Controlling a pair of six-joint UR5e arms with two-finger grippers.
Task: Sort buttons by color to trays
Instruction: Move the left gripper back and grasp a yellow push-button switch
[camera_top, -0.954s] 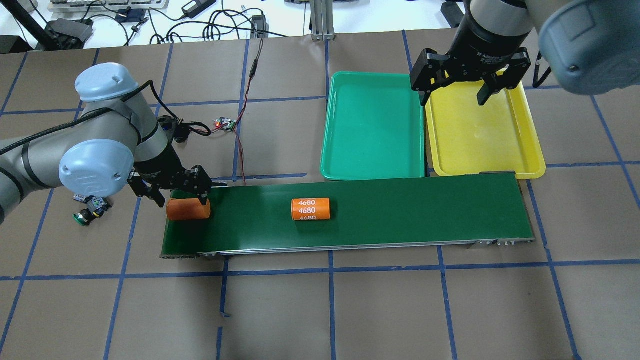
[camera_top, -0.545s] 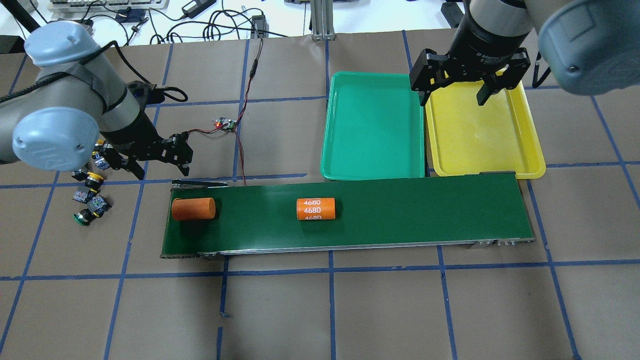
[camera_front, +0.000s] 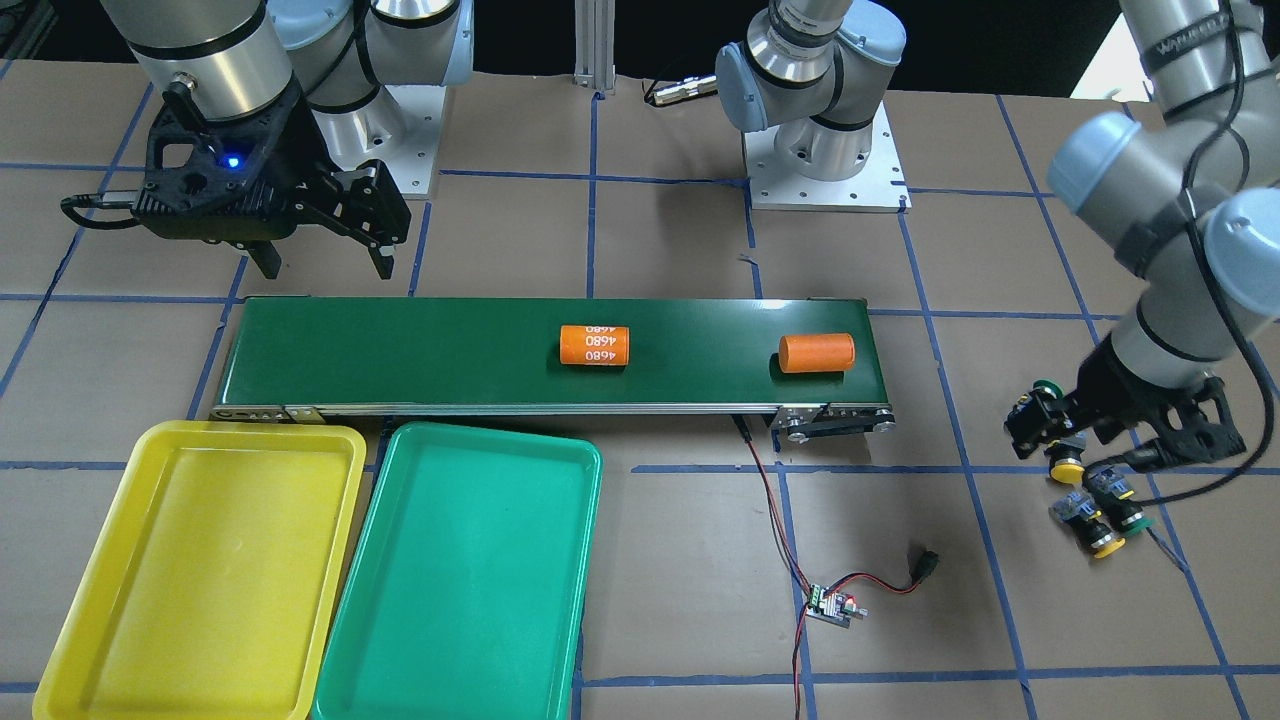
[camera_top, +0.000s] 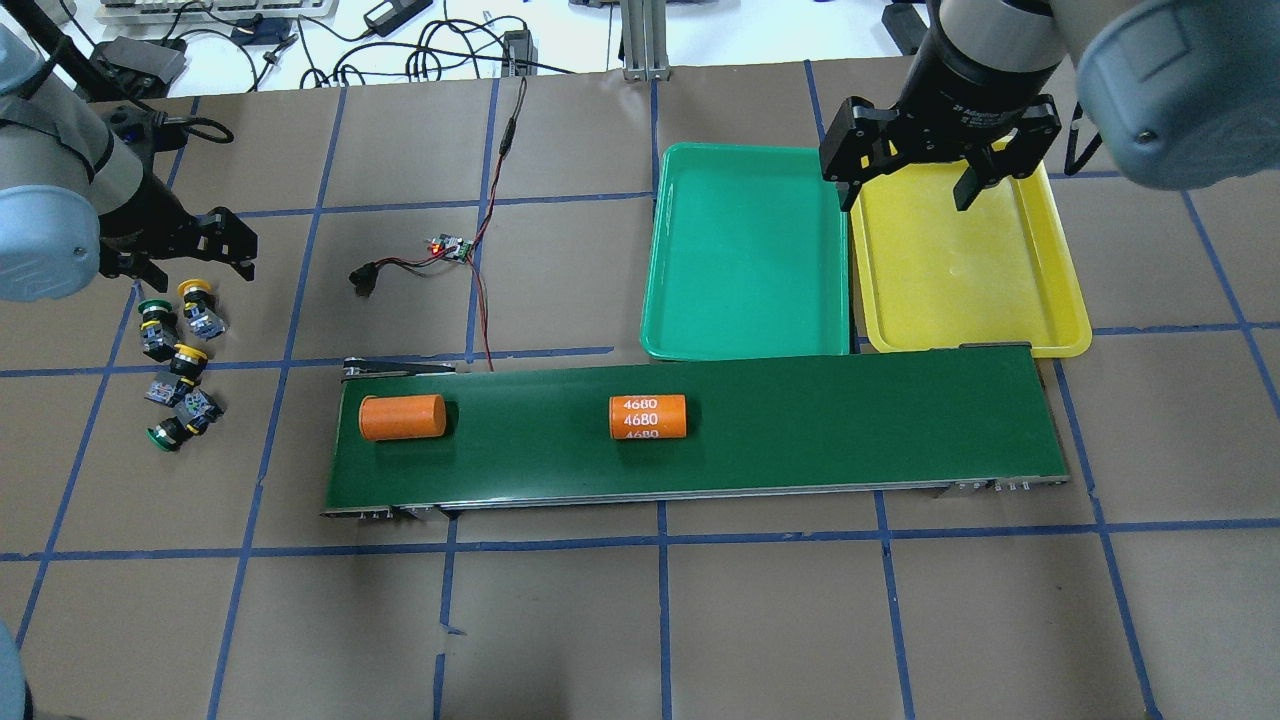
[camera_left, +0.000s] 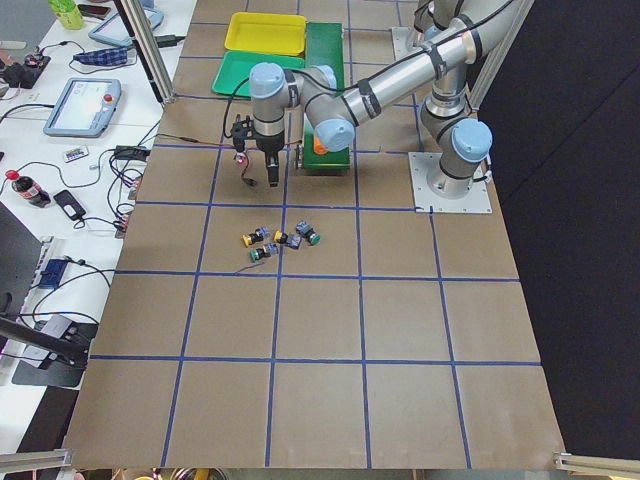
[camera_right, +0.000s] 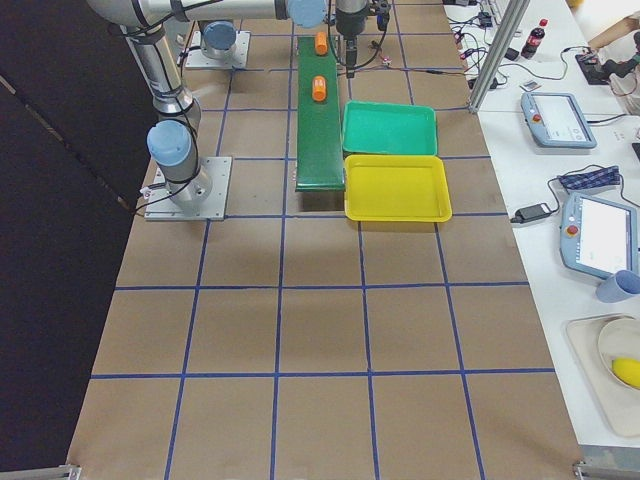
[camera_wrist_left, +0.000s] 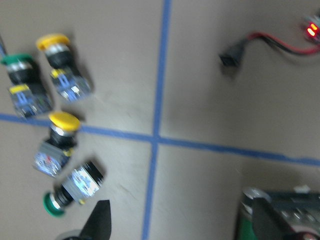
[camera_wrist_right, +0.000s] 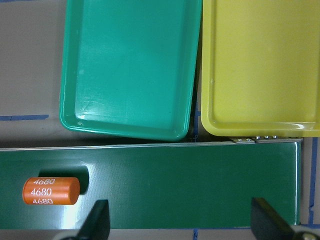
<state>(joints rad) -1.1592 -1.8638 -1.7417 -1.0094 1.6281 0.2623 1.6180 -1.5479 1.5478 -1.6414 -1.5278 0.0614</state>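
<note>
Several buttons lie in a loose cluster on the brown table at the far left: a green-capped button (camera_top: 153, 308), a yellow-capped button (camera_top: 193, 292), a second yellow one (camera_top: 186, 357) and a second green one (camera_top: 162, 435). The left wrist view shows them too, with a yellow button (camera_wrist_left: 64, 121) nearest the middle. My left gripper (camera_top: 185, 262) hovers open and empty just behind the cluster. The teal tray (camera_top: 745, 250) and yellow tray (camera_top: 960, 270) sit side by side, both empty. My right gripper (camera_top: 908, 195) hangs open and empty over their shared edge.
A long dark green conveyor belt (camera_top: 800, 420) runs in front of the trays, carrying a plain orange cylinder (camera_top: 402, 417) and one marked 4680 (camera_top: 647, 417). A small circuit board (camera_top: 450, 247) with red and black wires lies behind the belt's left end.
My left gripper has left the plain orange cylinder on the belt and swung left and back to the buttons. Both cylinders have drifted slightly right. The right arm has not moved.
</note>
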